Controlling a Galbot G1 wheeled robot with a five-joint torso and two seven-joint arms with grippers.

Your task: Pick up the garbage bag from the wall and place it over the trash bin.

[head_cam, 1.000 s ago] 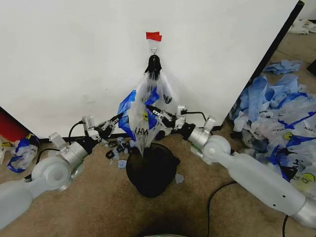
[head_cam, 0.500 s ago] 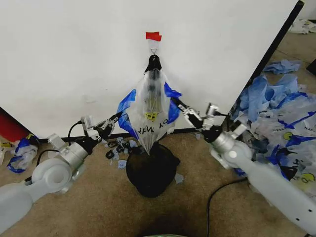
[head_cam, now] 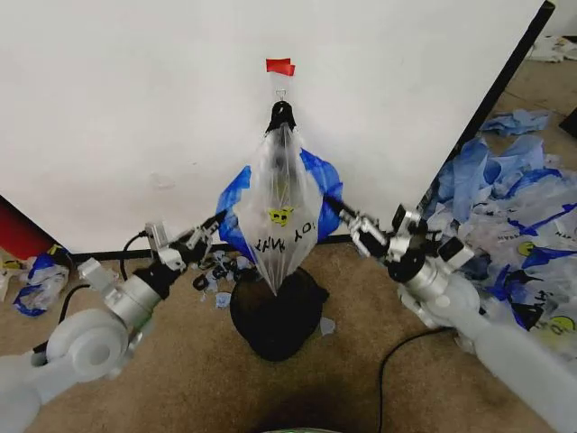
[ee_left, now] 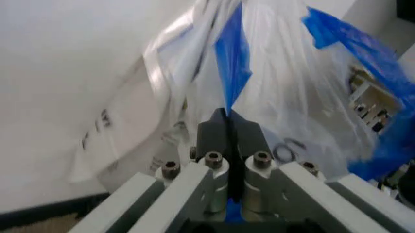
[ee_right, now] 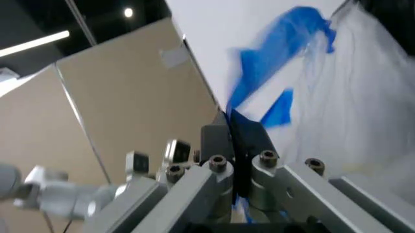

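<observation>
Garbage bag [head_cam: 281, 203] hooked on white wall [head_cam: 135, 108], brown floor [head_cam: 189, 379]

The garbage bag [head_cam: 281, 212] hides the trash bin's [head_cam: 275, 325] rim, seemingly.

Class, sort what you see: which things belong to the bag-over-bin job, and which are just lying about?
Job: garbage bag, wall, trash bin, left tool, right tool.
Lying about: heap of blue-and-white bags, black scraps, cable.

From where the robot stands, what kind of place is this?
Likely a staged test bay, not a home: a freestanding plain white wall panel with a red tape strip, a heap of blue-and-white plastic bags on bare brown floor, loose black cable.
</observation>
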